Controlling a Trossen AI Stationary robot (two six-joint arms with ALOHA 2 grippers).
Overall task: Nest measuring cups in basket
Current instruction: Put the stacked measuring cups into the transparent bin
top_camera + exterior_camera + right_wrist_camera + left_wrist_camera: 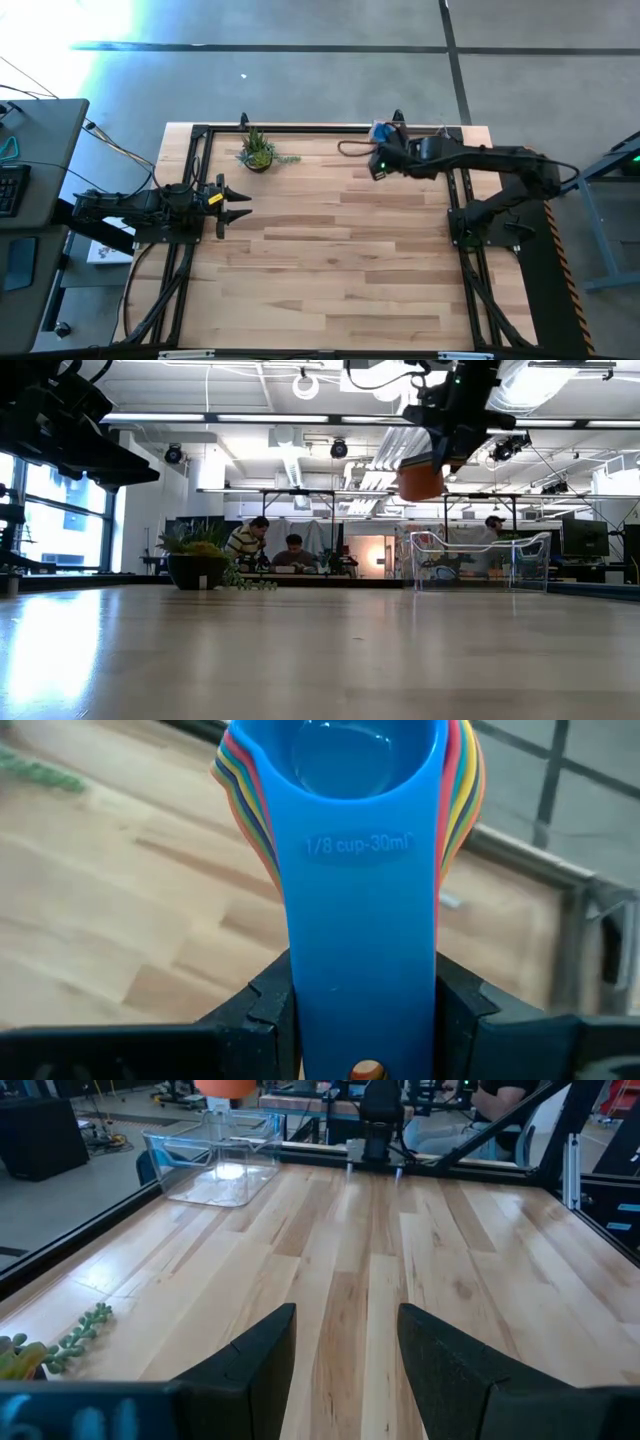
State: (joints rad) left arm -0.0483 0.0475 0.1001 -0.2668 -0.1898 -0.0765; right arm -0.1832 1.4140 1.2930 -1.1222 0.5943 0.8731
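Blue plastic is filling the right wrist view: one nested stack of measuring cups (362, 870), its smooth blue top scoop over thin pink, orange, yellow and green rims too close to count, is being pinched by the flat handles in the right gripper (365, 1010). That stack is hanging in the air above the one clear, low-walled rectangular basket (480, 560) at the far right of the pale wooden table (330, 260). At the left edge the left gripper (240, 203) is waiting with its two dark fingers spread, near one small potted plant (258, 152).

Two dark jointed arms, black cables trailing, a green light glowing on the right arm (381, 166).
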